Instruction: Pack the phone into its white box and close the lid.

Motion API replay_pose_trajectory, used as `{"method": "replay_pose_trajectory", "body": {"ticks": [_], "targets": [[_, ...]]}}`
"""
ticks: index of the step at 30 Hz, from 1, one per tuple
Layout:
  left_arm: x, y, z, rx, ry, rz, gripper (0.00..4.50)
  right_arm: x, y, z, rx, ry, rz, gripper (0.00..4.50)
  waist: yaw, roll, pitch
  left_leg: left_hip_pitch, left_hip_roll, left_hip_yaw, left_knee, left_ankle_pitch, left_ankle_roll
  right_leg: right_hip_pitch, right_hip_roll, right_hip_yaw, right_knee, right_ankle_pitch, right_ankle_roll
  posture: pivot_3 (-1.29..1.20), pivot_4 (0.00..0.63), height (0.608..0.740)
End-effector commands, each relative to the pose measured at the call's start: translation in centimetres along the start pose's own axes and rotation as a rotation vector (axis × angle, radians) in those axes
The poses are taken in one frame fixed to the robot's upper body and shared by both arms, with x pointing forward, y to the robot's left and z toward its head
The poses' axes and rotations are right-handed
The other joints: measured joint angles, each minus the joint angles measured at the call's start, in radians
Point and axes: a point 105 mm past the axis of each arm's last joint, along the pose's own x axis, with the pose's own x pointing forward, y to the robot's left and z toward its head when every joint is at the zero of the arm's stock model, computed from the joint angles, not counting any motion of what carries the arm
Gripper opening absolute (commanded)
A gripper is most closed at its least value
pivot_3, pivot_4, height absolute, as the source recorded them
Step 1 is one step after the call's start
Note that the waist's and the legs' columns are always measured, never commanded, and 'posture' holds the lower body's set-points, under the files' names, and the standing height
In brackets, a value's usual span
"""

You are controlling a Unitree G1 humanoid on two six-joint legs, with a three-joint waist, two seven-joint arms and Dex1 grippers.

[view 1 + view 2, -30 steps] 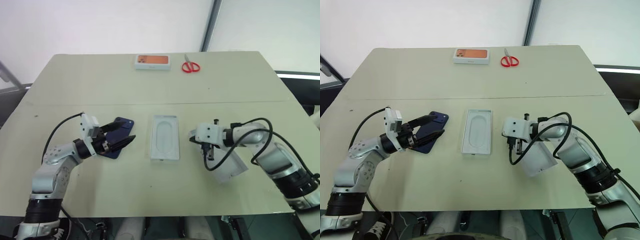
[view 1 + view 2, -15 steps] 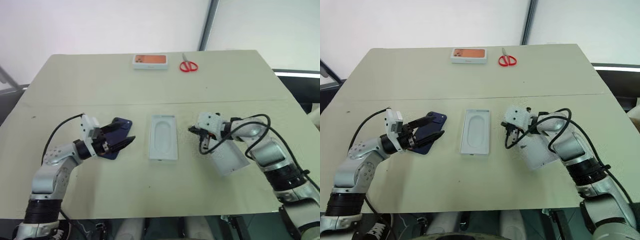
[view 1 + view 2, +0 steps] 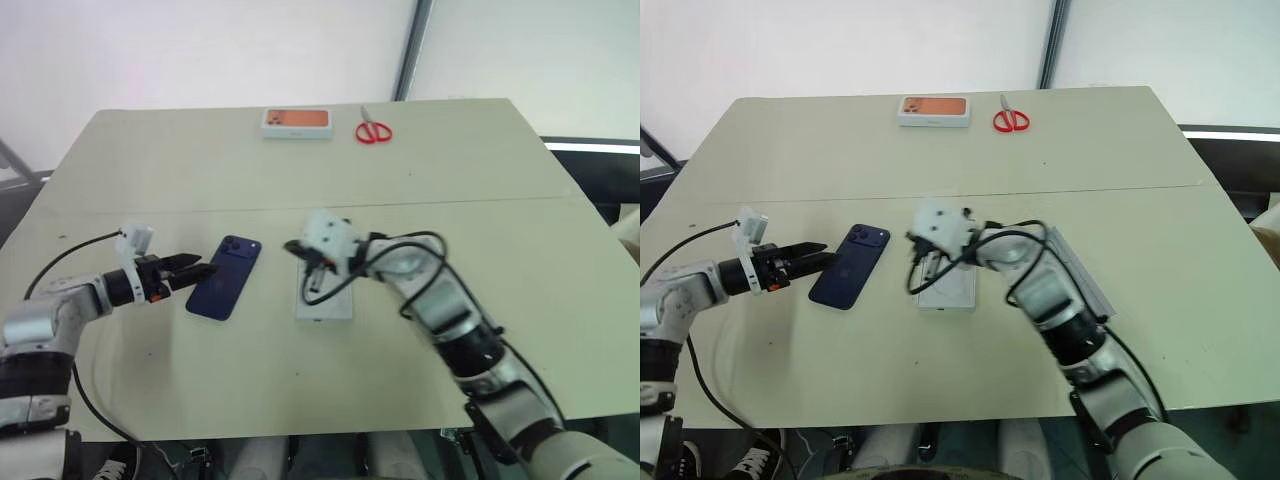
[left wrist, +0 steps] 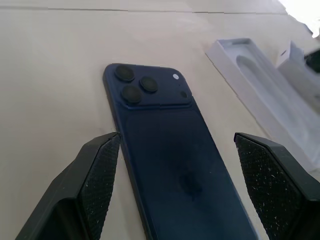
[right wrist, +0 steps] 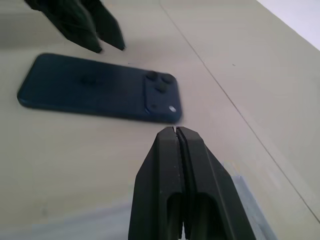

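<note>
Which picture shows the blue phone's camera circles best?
The left wrist view: the dark navy-blue slab phone lies close, its three lenses sharp. The right wrist view shows it smaller and blurrier; both eye views show it small on the table, back up.

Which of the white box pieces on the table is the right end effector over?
The narrow white box with the oval-recessed insert, beside the phone. The wider lid lies farther right, and the orange-faced case sits at the far edge.
</note>
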Motion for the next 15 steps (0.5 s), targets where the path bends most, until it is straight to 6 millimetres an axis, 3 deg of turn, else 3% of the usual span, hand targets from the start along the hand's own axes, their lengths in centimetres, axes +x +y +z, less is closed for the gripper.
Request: {"method": "replay_pose_trajectory", "body": {"ticks": [1, 5, 11, 15], "targets": [[-0.7, 0.6, 0.4, -0.080, 0.038, 0.000, 3.86, 1.4, 1.0, 0.6, -0.042, 0.018, 0.039, 0.06, 0.003, 0.000, 0.000, 0.000, 0.000, 0.000, 0.000, 0.000, 0.000, 0.000, 0.000, 0.000, 0.000, 0.000, 0.000, 0.00, 0.150, 0.740], [-0.7, 1.6, -0.7, -0.128, 0.132, 0.012, 3.86, 2.6, 2.4, 0.2, -0.054, 0.067, 0.112, 0.06, 0.003, -0.001, -0.001, 0.000, -0.001, 0.000, 0.001, 0.000, 0.000, 0.001, 0.000, 0.000, 0.001, 0.000, 0.000, 0.00, 0.150, 0.740], [-0.3, 1.8, -3.1, -0.154, 0.287, -0.006, 3.86, 3.3, 2.6, -1.9, -0.106, 0.210, 0.165, 0.06, 0.002, -0.001, -0.001, 0.000, -0.001, 0.000, 0.001, 0.000, -0.001, 0.000, 0.000, 0.000, 0.001, 0.000, 0.000, 0.00, 0.150, 0.740], [0.4, 1.7, -4.1, -0.192, 0.328, -0.032, 3.86, 4.0, 2.7, -2.1, -0.089, 0.243, 0.180, 0.06, 0.002, 0.000, -0.001, 0.001, -0.001, 0.000, 0.001, 0.000, -0.001, 0.001, 0.000, 0.000, 0.001, 0.000, 0.000, 0.00, 0.150, 0.740]]}}
